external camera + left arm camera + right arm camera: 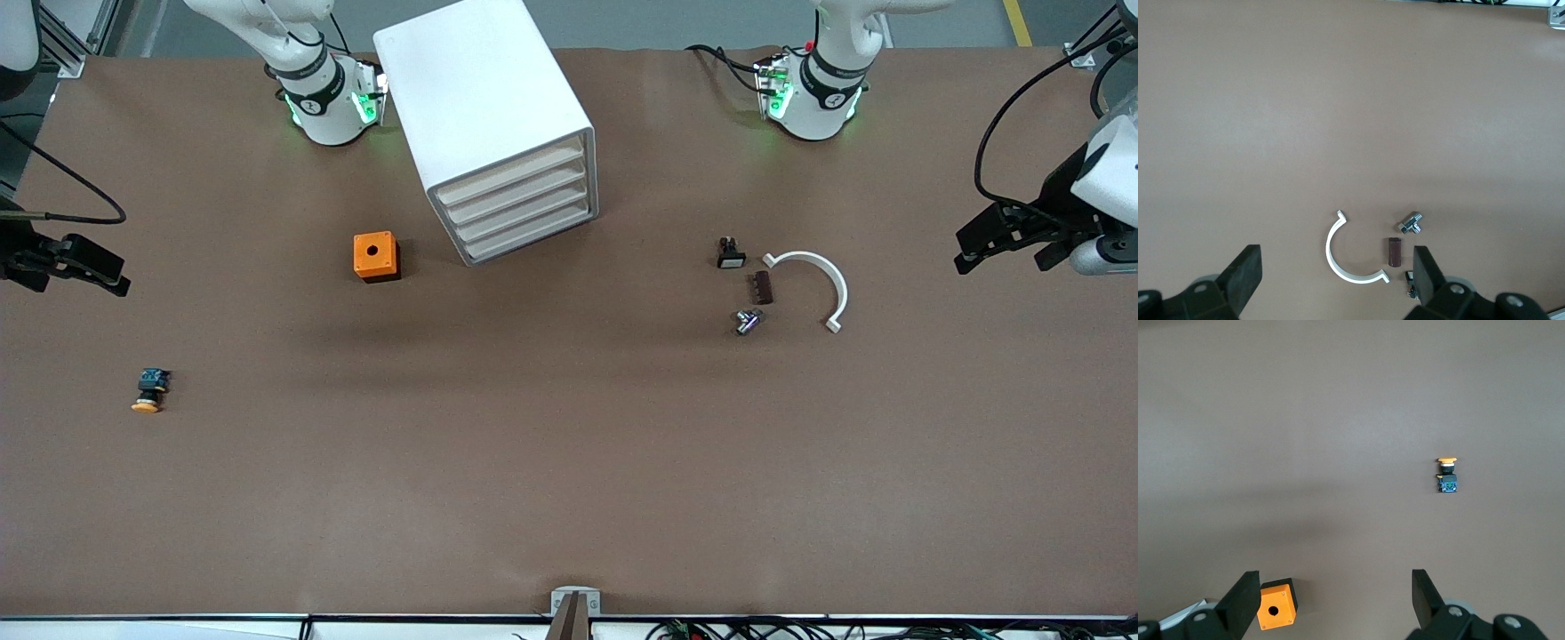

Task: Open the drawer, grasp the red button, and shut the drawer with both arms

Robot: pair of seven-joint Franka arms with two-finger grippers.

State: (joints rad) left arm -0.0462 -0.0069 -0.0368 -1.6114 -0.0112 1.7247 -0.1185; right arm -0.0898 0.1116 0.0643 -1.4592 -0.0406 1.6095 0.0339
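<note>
No writing is legible. The white drawer cabinet [493, 124] stands shut on the bench [569, 462], the orange box [376, 256] beside it. The left claw [1000, 240] and right claw [76, 267] both gape wide, empty.

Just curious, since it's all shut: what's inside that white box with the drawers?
That cannot be seen. All four drawers of the white drawer cabinet are closed, hiding their contents. No red-capped button shows on the table; whether one sits inside cannot be told.

Table cover [569, 462]: I see matt brown sheet, smooth, faintly creased.
Drawer cabinet [484, 116]: I read smooth white plastic, satin.
Orange cube box [375, 256]: matt orange plastic.
Curved clip [822, 280]: white plastic, smooth.
Small fitting [748, 321]: shiny bright metal.
Gripper fingers [1245, 273]: matt black.
</note>
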